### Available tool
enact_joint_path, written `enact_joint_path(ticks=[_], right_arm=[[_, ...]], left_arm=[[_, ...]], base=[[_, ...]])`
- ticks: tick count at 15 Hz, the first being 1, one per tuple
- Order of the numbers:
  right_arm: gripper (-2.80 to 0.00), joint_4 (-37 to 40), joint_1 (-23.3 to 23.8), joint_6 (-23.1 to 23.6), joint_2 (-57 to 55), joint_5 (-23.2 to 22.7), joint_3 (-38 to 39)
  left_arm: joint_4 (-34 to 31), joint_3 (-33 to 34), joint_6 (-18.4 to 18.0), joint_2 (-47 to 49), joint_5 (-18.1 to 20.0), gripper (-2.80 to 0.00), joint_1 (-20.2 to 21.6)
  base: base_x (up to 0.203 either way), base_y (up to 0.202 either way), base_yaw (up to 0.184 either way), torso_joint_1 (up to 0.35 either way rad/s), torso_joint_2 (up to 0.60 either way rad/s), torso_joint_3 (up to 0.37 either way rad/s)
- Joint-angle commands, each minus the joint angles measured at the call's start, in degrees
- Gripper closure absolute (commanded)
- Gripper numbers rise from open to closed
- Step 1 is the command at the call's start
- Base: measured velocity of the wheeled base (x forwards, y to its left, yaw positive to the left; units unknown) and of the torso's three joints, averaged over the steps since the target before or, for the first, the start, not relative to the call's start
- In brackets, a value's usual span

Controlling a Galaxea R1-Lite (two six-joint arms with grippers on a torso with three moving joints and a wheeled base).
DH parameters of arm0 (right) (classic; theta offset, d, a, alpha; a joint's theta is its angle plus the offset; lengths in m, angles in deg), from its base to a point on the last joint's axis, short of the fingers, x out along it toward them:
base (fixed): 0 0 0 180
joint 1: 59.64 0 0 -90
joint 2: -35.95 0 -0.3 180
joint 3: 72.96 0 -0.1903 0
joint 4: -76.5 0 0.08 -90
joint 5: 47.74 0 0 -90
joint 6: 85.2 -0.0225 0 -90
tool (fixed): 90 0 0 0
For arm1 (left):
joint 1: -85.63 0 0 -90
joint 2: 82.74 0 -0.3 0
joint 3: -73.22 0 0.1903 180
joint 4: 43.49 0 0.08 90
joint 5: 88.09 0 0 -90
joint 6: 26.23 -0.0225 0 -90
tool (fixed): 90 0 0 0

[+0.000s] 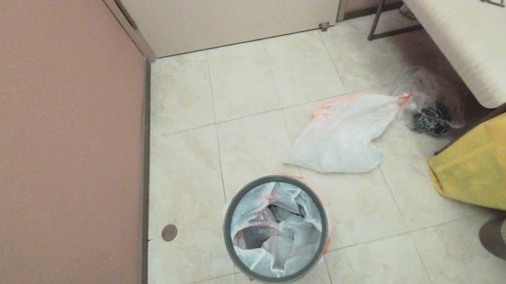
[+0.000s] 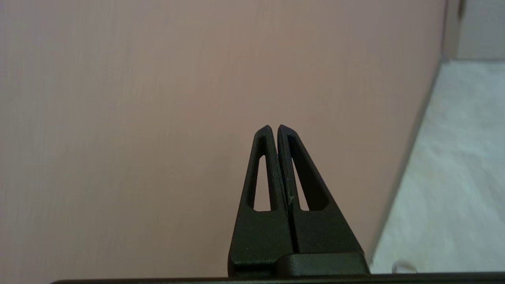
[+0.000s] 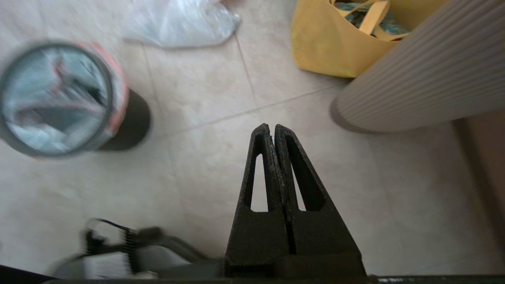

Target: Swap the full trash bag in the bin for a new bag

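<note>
- Head view: bin [image 1: 230, 223] lined; a second white bag [image 1: 342, 135] flat on floor beside it.
- Left gripper [image 2: 275, 128] and right gripper [image 3: 272, 127] both closed, empty.
- Risk: thin film of bin's bag [image 1: 276, 229] may tear, or light bin tip, when pulled.

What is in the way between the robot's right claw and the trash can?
Nothing visible. In the right wrist view only bare floor lies between the right gripper, jaws shut, and the bin. The left gripper faces the wall, jaws shut.
</note>
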Motion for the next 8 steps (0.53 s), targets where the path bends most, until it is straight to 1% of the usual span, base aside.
enact_joint_path(ticks=[1,2,3,4,5,7,8], right_arm=[[0.0,-0.34,0.12,0.08,3.42,0.03,1.75],[0.0,-1.12,0.12,-0.02,3.42,-0.08,2.72],[0.0,-2.83,0.12,0.08,3.42,-0.27,4.56],[0.0,-5.59,0.12,0.51,3.42,-0.52,7.31],[0.0,-9.76,0.12,1.59,3.42,-0.71,11.23],[0.0,-18.46,0.12,4.35,3.42,-0.92,18.91],[0.0,-23.3,0.12,5.46,3.42,-1.15,24.0]], left_arm=[[-5.52,1.78,1.72,-8.57,0.45,0.0,-0.22],[-9.95,2.01,3.05,-11.07,0.97,0.0,-0.62],[-13.96,2.1,3.69,-13.88,2.39,0.0,-0.86],[-17.84,2.14,4.12,-16.84,4.86,0.0,-1.01],[-21.96,2.16,5.41,-18.64,7.47,0.0,-1.11],[-24.29,2.19,8.47,-18.58,16.52,0.0,-1.25],[-25.58,2.2,9.73,-18.54,22.09,0.0,-1.28]], base=[[0.0,0.0,0.0,0.0,0.0,0.0],[0.0,0.0,0.0,0.0,0.0,0.0],[0.0,0.0,0.0,0.0,0.0,0.0],[0.0,0.0,0.0,0.0,0.0,0.0],[0.0,0.0,0.0,0.0,0.0,0.0],[0.0,0.0,0.0,0.0,0.0,0.0],[0.0,0.0,0.0,0.0,0.0,0.0]])
